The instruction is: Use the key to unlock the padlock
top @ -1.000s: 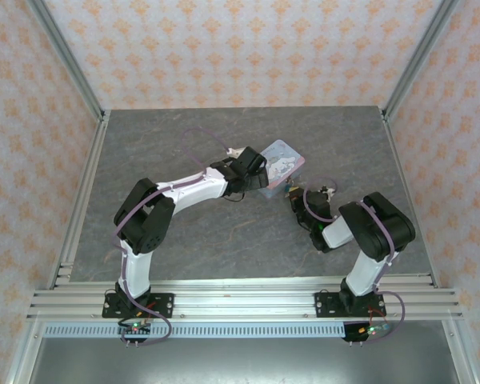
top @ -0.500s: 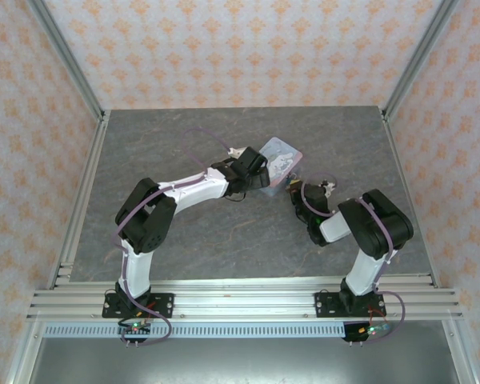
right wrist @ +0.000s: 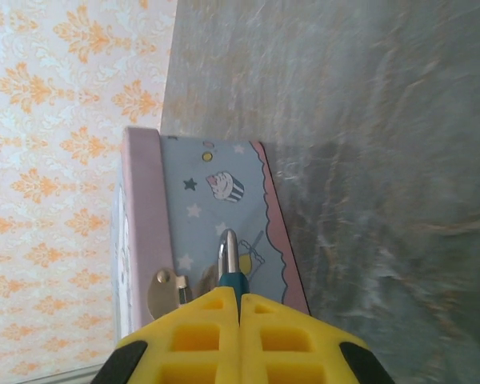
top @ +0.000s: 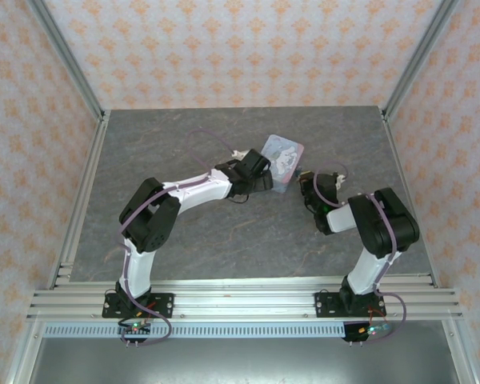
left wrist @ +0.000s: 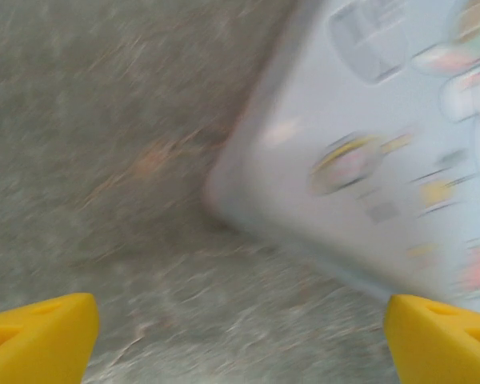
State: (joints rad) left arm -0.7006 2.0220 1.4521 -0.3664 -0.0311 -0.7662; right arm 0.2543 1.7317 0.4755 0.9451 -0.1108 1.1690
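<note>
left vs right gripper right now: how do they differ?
The left gripper is open, with nothing between its fingers. The right gripper is shut on a small teal-and-silver piece; I cannot tell whether that is the key or the padlock.
The left gripper sits over bare table beside a corner of the tin. The right gripper points its piece at the tin's printed face.
Both have yellow fingers and are close to the tin.

Quick headcount: two arms, the left arm (top: 188, 190) and the right arm (top: 376, 228), so two grippers, the left gripper (left wrist: 240, 336) and the right gripper (right wrist: 238, 302). Four yellow fingers (left wrist: 36, 336), two per gripper. One tin (top: 284, 154), around 1 o'clock from the middle of the one table (top: 176, 144). One padlock (right wrist: 233, 282), tiny and teal, with one silvery bit (right wrist: 228, 250) poking out at 12 o'clock. One brassy tab (right wrist: 164, 292) on the tin. Three wallpapered walls (top: 240, 48)
</note>
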